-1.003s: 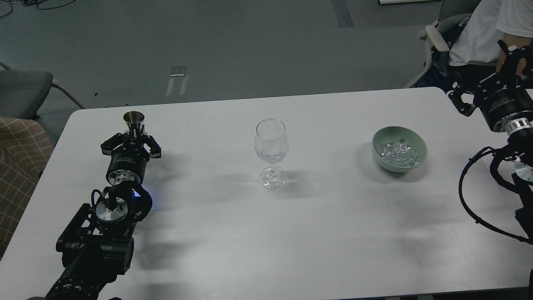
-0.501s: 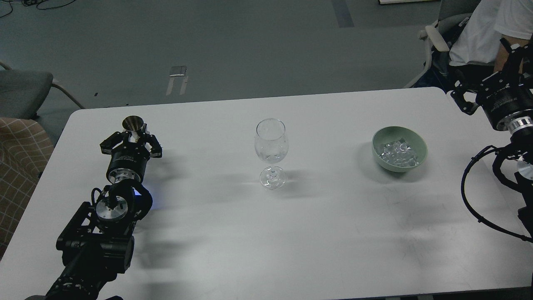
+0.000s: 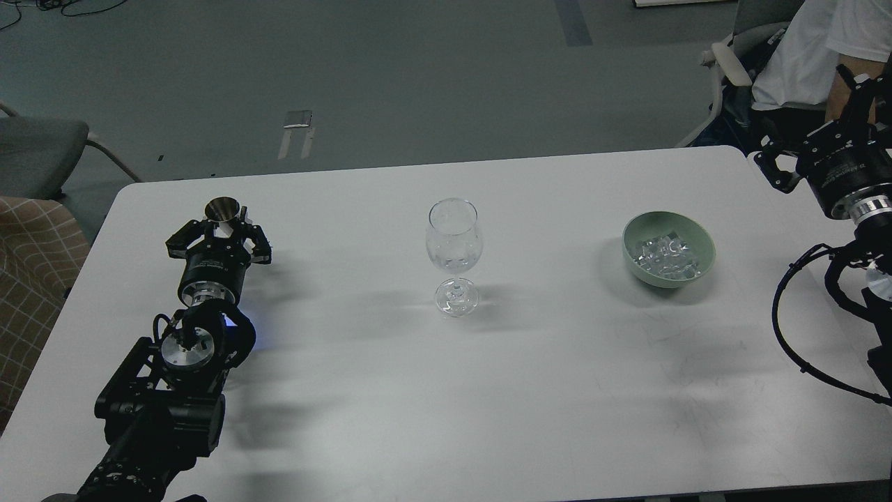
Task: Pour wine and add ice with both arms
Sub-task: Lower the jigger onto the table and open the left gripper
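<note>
A clear wine glass (image 3: 454, 240) stands upright at the middle of the white table (image 3: 362, 390). It looks empty. A pale green bowl (image 3: 700, 240) to its right holds several clear ice cubes (image 3: 663, 255). My left gripper (image 3: 223, 226) is at the table's far left. Its fingers are closed around the lower part of a small shiny metal cup (image 3: 221, 208), whose mouth faces up. My right gripper (image 3: 858, 94) hovers past the table's far right corner, well away from the bowl. It is dark and its fingers are spread wide open.
A seated person in a white shirt (image 3: 801, 49) is just behind my right gripper. A grey chair (image 3: 38, 150) and a checked cushion (image 3: 31, 265) stand off the table's left edge. Black cables (image 3: 787, 335) loop by my right arm.
The metal cup in my left gripper has sunk slightly and its mouth shows more. My right gripper has barely moved.
</note>
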Robot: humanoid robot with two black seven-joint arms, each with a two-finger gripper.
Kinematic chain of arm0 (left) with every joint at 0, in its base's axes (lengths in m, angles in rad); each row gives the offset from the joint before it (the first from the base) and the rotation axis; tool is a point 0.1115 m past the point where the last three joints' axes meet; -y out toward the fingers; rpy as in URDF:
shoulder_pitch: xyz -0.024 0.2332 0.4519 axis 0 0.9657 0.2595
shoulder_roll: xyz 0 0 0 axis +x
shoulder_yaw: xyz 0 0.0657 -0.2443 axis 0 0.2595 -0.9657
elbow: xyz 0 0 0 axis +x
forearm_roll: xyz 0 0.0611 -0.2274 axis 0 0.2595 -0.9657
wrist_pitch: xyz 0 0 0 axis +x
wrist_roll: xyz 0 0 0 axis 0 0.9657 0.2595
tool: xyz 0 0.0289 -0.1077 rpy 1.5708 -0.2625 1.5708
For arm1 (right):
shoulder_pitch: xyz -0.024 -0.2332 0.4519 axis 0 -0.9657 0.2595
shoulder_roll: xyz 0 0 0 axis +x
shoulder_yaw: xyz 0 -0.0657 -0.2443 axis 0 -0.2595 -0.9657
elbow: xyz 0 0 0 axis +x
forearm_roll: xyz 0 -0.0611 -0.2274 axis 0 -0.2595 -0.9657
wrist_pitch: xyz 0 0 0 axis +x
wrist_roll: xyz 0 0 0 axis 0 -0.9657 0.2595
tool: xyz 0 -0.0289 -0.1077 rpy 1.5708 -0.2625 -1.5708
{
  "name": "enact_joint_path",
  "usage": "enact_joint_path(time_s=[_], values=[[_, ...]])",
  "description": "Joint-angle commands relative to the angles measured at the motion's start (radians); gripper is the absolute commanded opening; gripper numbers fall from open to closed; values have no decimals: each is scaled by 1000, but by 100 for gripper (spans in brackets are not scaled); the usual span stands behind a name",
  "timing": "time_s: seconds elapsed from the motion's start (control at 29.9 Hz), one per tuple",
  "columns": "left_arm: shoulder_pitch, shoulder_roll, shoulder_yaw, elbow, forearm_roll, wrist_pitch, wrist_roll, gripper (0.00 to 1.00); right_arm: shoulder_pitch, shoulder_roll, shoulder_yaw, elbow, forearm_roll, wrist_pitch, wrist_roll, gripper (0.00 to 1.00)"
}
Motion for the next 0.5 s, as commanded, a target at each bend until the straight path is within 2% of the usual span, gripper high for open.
enact_joint_path(time_s=[0.0,0.47], values=[[0,0,0,0,1,2,0,45,1,-2,0,-9,0,0,0,100],[-8,0,0,-15,2,-5,-2,49,-5,-5,0,-11,0,1,0,100]])
